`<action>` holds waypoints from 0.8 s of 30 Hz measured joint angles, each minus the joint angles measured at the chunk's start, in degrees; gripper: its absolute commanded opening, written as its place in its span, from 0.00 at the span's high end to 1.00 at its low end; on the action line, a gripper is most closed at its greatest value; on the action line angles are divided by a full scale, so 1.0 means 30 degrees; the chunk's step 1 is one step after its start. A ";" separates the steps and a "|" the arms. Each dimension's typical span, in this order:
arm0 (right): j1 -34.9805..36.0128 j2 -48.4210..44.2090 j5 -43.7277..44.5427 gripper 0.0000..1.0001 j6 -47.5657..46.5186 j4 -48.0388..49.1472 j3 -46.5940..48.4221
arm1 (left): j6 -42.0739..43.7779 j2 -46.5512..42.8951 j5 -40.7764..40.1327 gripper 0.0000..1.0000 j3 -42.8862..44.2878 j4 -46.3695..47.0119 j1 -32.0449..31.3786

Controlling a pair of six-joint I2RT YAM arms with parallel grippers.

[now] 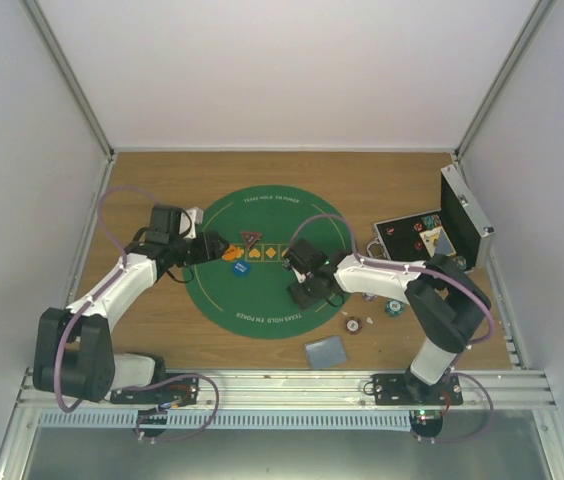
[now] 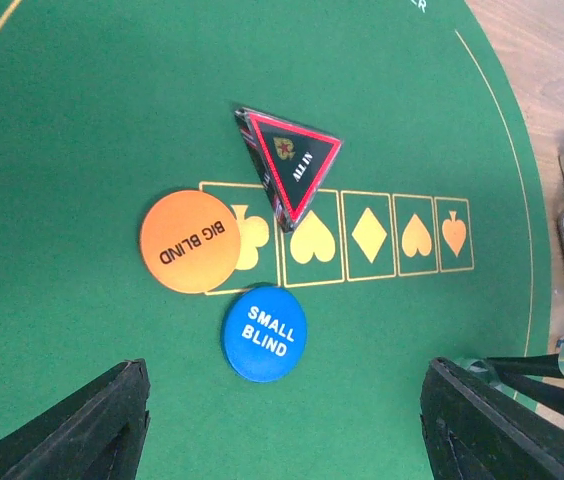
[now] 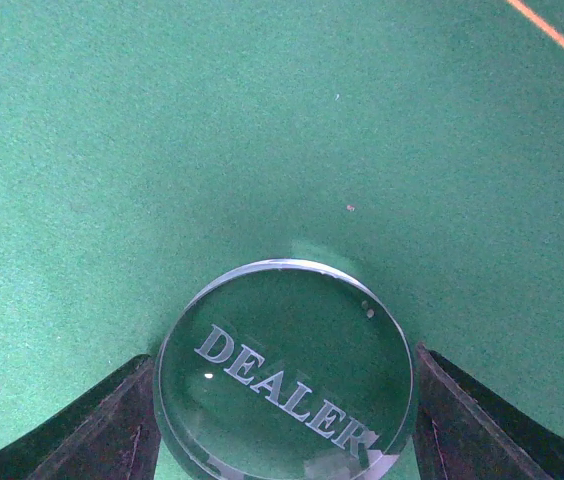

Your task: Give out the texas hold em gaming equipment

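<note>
Right tool (image 3: 284, 410) pinches the clear round DEALER disc (image 3: 284, 370) by its rim, low over the round green felt mat (image 3: 162, 120). The rim looks slick, so the disc may slip, or tip and roll on release. Left tool (image 2: 287, 425) hangs wide and empty above the orange BIG BLIND disc (image 2: 190, 241), blue SMALL BLIND disc (image 2: 265, 333) and dark triangular ALL IN marker (image 2: 292, 165). Lowering it carelessly could shove them.

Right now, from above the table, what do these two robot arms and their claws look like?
Both match: the left arm and right arm have bulky black joints joined by white links, each trailed by a loose purple cable. The left gripper and right gripper end in two black wedge-shaped fingers. I see no markings.
</note>
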 measured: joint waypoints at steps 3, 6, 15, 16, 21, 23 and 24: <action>0.0022 0.0000 -0.0007 0.32 0.0153 -0.0044 0.0007 | -0.0015 0.0306 0.0022 0.24 0.0007 0.0153 -0.0204; 0.0029 0.0000 -0.0073 0.23 0.0240 -0.0219 0.0087 | -0.0044 0.0554 0.0036 0.22 0.0015 0.0233 -0.0306; 0.0182 -0.0022 0.0175 0.01 -0.0299 -0.1603 0.2863 | -0.0364 0.0627 -0.0102 0.19 0.0226 0.0357 -0.0393; 0.0182 -0.0051 0.0262 0.00 -0.0364 -0.1581 0.3286 | -0.0408 0.0627 -0.0138 0.19 0.0262 0.0357 -0.0437; -0.0007 -0.0787 0.0874 0.00 -0.0729 -0.1326 0.4707 | -0.0525 0.0619 -0.0627 0.22 0.0444 0.0182 -0.0860; -0.0342 -0.1326 0.0911 0.00 -0.0743 -0.0976 0.4801 | -0.0561 0.0619 -0.0984 0.23 0.0590 0.0029 -0.1122; -0.0678 -0.1698 0.0794 0.00 -0.0736 -0.0736 0.4809 | -0.0590 0.0619 -0.1107 0.23 0.0619 0.0029 -0.1246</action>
